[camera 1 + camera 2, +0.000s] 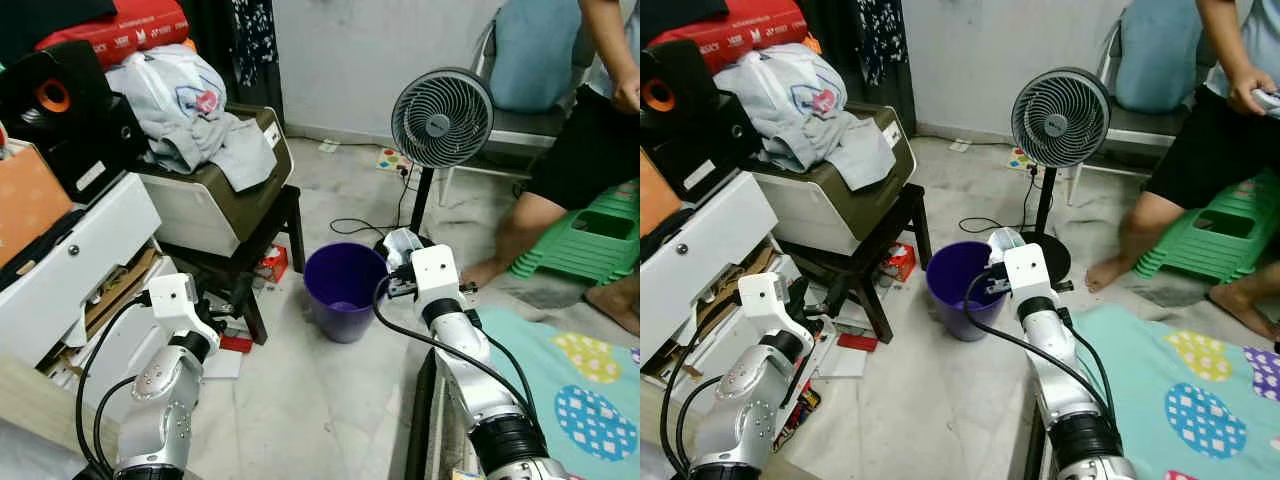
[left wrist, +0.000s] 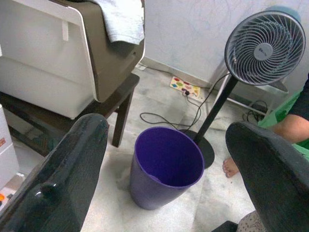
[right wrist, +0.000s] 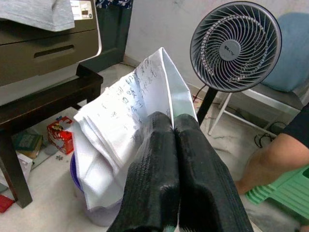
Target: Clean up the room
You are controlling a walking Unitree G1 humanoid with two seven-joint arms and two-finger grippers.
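A fan point(image 1: 441, 118) stands near a seated person point(image 1: 590, 140); clothes point(image 1: 190, 105) lie heaped on a plastic drawer unit.

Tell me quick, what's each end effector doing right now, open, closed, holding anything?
Left end effector: open, holding nothing, aimed at the purple bin.
Right end effector: closed on folded paper, near the bin.

Pale tiled floor point(image 1: 300, 400) bearing a purple plastic bin point(image 1: 345, 290), a black pedestal fan point(image 1: 441, 118) just behind it, a dark wooden stool point(image 1: 262, 235), a small red carton point(image 1: 272, 262) and a patterned mat point(image 1: 580, 390).
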